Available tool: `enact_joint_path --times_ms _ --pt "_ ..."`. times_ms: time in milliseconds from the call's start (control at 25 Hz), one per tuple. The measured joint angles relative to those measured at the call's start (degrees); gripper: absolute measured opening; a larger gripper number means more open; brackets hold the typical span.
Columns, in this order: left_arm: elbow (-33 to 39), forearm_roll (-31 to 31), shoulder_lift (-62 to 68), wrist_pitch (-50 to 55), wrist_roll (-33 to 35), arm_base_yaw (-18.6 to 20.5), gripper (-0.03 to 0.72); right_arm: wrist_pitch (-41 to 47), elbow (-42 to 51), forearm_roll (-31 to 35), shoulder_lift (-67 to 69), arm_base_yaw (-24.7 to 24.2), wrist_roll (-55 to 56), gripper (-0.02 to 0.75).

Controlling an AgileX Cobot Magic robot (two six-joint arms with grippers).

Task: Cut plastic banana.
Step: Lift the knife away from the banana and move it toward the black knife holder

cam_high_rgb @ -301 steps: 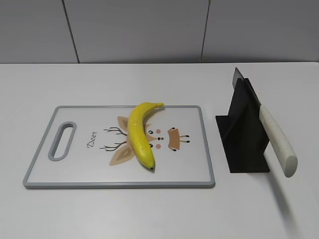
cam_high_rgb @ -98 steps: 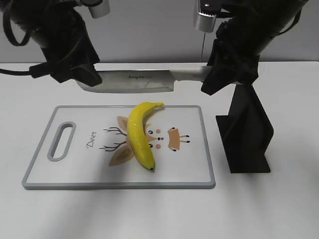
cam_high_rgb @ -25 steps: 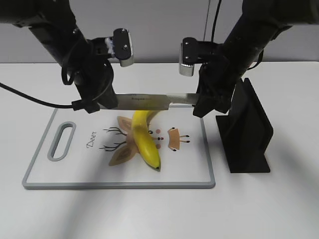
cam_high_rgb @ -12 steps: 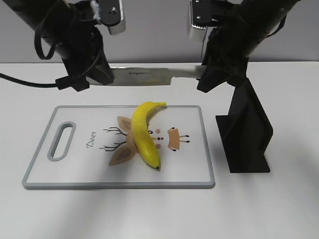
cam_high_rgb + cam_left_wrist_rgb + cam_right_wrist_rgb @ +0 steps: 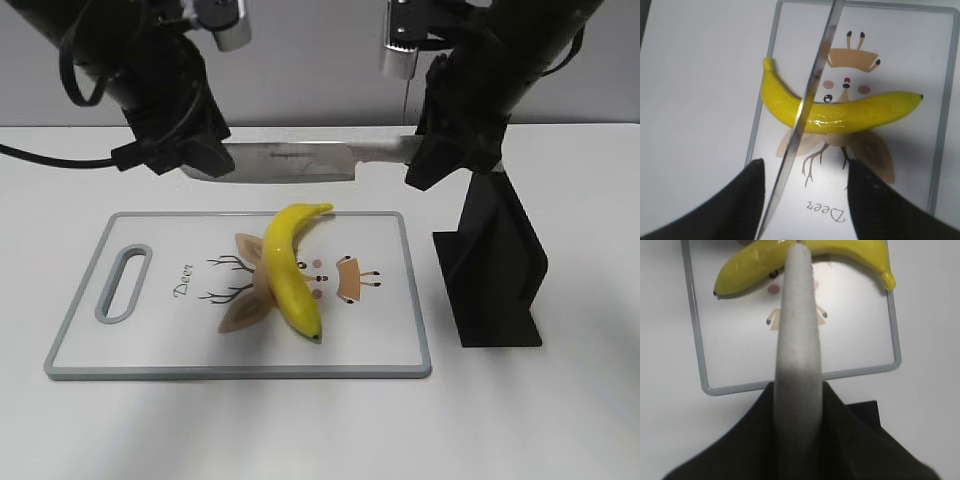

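The plastic banana [image 5: 288, 265] lies whole on the deer-print cutting board [image 5: 150, 350], stem toward the far edge. A large knife [image 5: 290, 160] hangs level above the board's far edge, clear of the banana. My right gripper [image 5: 432, 158] is shut on its pale handle [image 5: 797, 330]. My left gripper [image 5: 195, 160] is at the blade's tip end. In the left wrist view its fingers [image 5: 740, 200] stand wide apart, and the blade [image 5: 810, 95] runs between them, close to the left one and over the banana [image 5: 850, 115]. The banana also shows in the right wrist view [image 5: 755, 255].
A black knife holder [image 5: 495, 270] stands right of the board, below my right arm. White table surrounds the board, with a grey wall behind.
A second ago the knife was low against the banana's upper part. Both arms have lifted it up and back. The banana lies slightly turned from 3.9 seconds ago.
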Motion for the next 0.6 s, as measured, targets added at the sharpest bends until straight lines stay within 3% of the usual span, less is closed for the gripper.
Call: enact_joint_path --times_ms 120,280,440,600 --pt "0.0 -0.5 -2.2 -0.6 0.0 0.0 0.59 0.5 0.0 -2.4 -0.2 0.0 3.9 0.179" --pt "0.0 -0.4 -6.2 -2.3 -2.8 0.0 0.62 1.9 0.0 -3.4 -2.2 0.0 9.4 0.179" --pt "0.0 2.1 -10.6 -2.8 -12.9 0.8 0.618 5.0 0.0 -5.9 -5.7 0.0 15.6 0.179" --pt "0.0 8.8 -13.7 -2.7 -25.8 2.5 0.605 5.0 0.0 -6.2 -9.8 0.0 21.8 0.179"
